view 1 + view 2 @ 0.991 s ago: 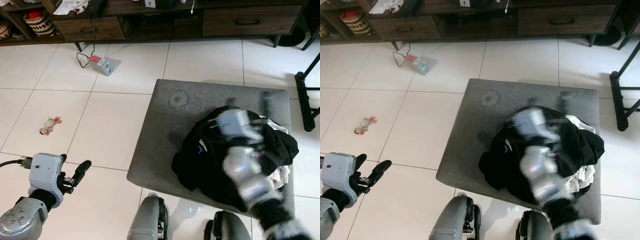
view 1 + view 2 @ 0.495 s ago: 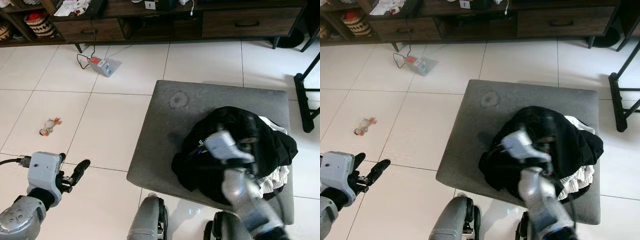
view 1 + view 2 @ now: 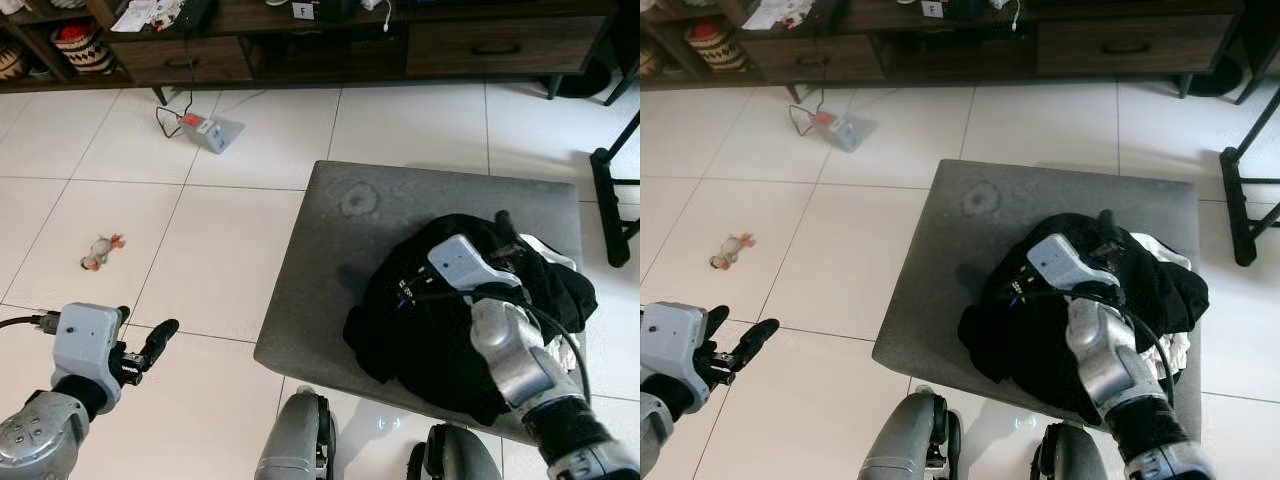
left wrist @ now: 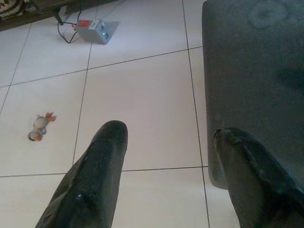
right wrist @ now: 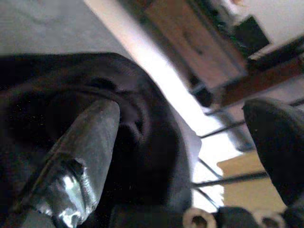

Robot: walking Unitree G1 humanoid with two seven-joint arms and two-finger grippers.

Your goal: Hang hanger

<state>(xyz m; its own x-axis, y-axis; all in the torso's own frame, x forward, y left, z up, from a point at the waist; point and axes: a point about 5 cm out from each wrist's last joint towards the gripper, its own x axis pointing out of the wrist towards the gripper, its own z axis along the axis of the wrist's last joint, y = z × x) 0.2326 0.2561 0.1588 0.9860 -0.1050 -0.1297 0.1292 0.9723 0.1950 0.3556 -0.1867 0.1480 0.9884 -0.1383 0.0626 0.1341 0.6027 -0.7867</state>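
Note:
A pile of black clothing (image 3: 420,320) with some white fabric (image 3: 560,350) lies on a grey ottoman (image 3: 340,250). My right arm reaches across the pile, and my right gripper (image 3: 510,232) rests at its far top edge. In the right wrist view the right gripper (image 5: 183,109) is open, one finger (image 5: 90,137) lying against the black cloth (image 5: 142,156). I cannot make out a hanger among the clothes. My left gripper (image 3: 142,330) hangs open over the floor at lower left, holding nothing, and is seen as the left gripper (image 4: 168,133) beside the ottoman's edge.
A dark wood cabinet (image 3: 300,40) runs along the back, with baskets (image 3: 78,45) on its shelves. A grey power box (image 3: 205,130) with a cable and a small toy (image 3: 100,251) lie on the white tiles. A black rack leg (image 3: 610,190) stands right of the ottoman.
My right arm swung about over the clothing pile, blurred, and has now settled with its fingers at the pile's far edge. The left arm has barely moved.

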